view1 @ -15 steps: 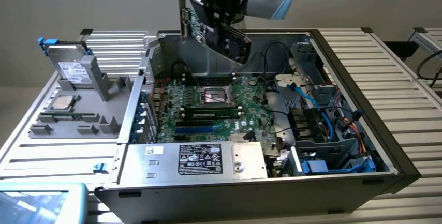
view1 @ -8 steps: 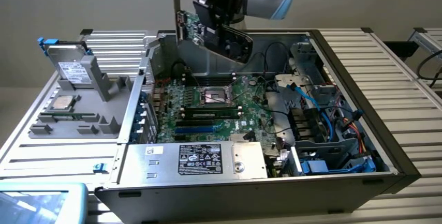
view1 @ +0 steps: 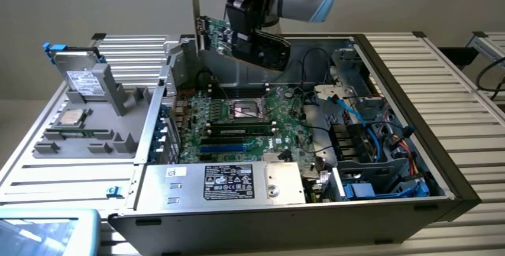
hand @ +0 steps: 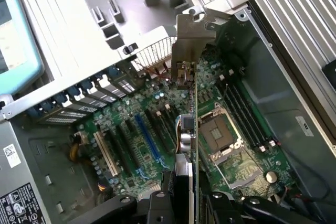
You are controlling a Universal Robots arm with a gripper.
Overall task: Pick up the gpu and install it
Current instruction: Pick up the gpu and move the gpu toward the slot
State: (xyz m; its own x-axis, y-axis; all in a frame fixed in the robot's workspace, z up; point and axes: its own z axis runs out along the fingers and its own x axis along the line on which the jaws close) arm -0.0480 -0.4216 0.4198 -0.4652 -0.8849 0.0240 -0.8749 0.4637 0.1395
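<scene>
My gripper (view1: 239,36) is shut on the gpu (view1: 213,31), holding it upright in the air above the back of the open computer case (view1: 426,149). The card's silver bracket (view1: 194,16) sticks up on the exterior view's left. In the wrist view the gpu (hand: 192,124) shows edge-on between my gripper's (hand: 186,195) fingers, and its bracket (hand: 193,38) is at the far end. It hangs above the green motherboard (hand: 131,124), between the expansion slots (hand: 147,140) and the CPU socket (hand: 220,135), apart from the board.
Inside the case lie the motherboard (view1: 276,120), a memory stick (view1: 240,130), a power supply (view1: 229,182) at the front, and drive bays with blue cables (view1: 379,143) on the exterior view's right. A grey fixture (view1: 87,120) with a hard drive (view1: 83,75) stands on the left. A teal object (view1: 47,232) sits at the front left.
</scene>
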